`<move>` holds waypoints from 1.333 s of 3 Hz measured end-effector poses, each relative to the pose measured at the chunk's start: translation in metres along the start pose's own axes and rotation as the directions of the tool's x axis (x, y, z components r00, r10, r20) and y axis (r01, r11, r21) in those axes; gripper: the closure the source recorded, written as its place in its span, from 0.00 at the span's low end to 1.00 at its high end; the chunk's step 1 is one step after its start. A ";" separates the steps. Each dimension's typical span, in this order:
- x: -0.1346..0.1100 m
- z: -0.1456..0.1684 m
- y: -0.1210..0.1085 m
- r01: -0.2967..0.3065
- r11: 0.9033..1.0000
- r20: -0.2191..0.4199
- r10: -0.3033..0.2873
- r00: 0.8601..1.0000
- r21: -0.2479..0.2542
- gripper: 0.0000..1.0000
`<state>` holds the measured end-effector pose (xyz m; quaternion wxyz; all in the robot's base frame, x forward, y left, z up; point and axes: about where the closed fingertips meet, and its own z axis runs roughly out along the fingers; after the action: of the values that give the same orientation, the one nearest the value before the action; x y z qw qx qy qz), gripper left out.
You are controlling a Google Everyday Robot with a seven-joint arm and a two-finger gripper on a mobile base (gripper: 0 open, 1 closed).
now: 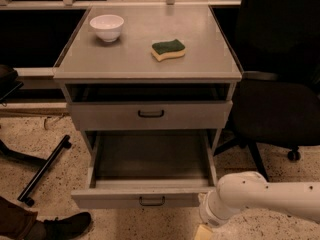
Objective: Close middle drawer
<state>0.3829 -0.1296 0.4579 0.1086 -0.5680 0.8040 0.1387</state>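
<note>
Low beside the front of the open middle drawer (115, 200), pincer (204, 232), open.

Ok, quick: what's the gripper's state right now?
Gripper: open. It is low at the bottom edge, mostly cut off, just right of the open middle drawer.

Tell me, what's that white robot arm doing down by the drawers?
The robot's white arm reaches in low from the right, close to the front right corner of the middle drawer. That drawer is pulled far out, looks empty and is not yet pushed in. The gripper is at the bottom edge, mostly cut off. A white bowl and a green sponge sit on the grey cabinet.
</note>
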 end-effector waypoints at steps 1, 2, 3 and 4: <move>0.004 0.061 -0.001 0.000 0.999 0.018 0.001 1.000 -0.054 0.00; -0.008 0.118 -0.007 0.023 0.996 0.043 -0.019 0.999 -0.089 0.00; -0.039 0.147 -0.022 0.074 0.995 0.076 -0.069 0.995 -0.065 0.00; -0.081 0.145 -0.034 0.133 0.991 0.130 -0.132 0.983 0.006 0.00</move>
<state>0.4441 -0.0187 0.3450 0.1690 -0.6101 0.7555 0.1688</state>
